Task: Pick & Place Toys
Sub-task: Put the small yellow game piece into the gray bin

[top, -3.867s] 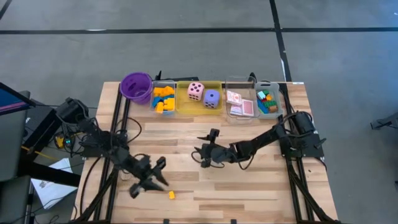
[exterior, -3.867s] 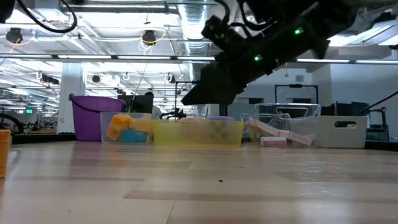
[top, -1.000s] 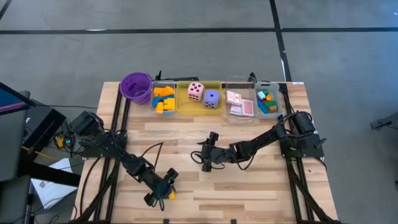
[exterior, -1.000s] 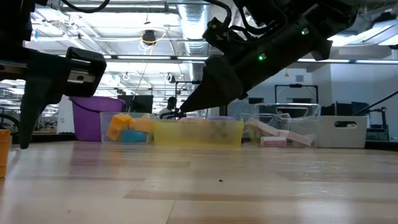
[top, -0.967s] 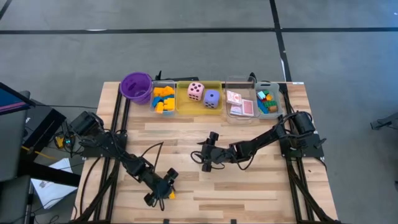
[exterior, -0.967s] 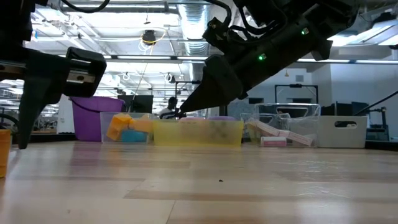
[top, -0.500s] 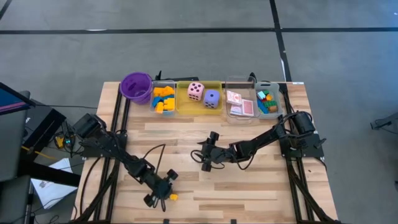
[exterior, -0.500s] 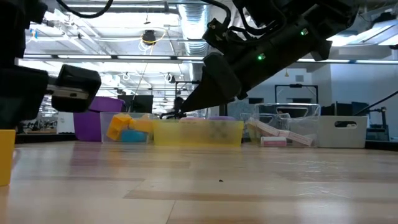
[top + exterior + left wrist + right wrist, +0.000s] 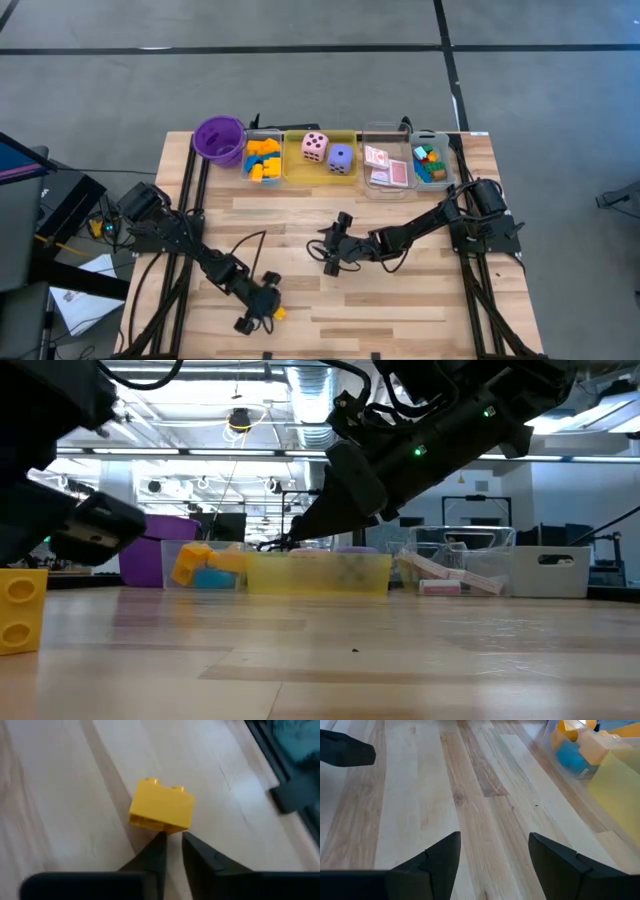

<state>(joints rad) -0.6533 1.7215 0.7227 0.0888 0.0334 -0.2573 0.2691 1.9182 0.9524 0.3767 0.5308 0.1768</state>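
Observation:
A small yellow brick (image 9: 279, 313) (image 9: 162, 810) lies on the wooden table (image 9: 400, 300) near its front edge, left of the middle; it also shows at the picture's left in the low view (image 9: 22, 610). My left gripper (image 9: 265, 302) (image 9: 172, 840) slants down just behind the brick. Its fingers are shut to a narrow slit, with only bare wood showing in the slit. My right gripper (image 9: 333, 252) (image 9: 492, 855) hovers open over the middle of the table and holds nothing. My left gripper's fingertips (image 9: 160, 840) stand right at the yellow brick's near lower edge (image 9: 159, 827), slanting down at it from the table's left. The brick is not between the fingers and rests on the table. Whether a tip touches the edge, I cannot tell.
Along the far edge stand a purple cup (image 9: 219, 138), a clear tray of yellow and orange blocks (image 9: 263, 160), a yellow tray with a pink and a purple die (image 9: 327, 152), a clear tray of pink cards (image 9: 385, 168) and a tray of mixed blocks (image 9: 430, 165).
My left gripper has come far down and drawn its fingers closer, from slightly open to a narrow slit. The yellow brick has ended up in front of the fingertips and has shifted a little toward the table's right.

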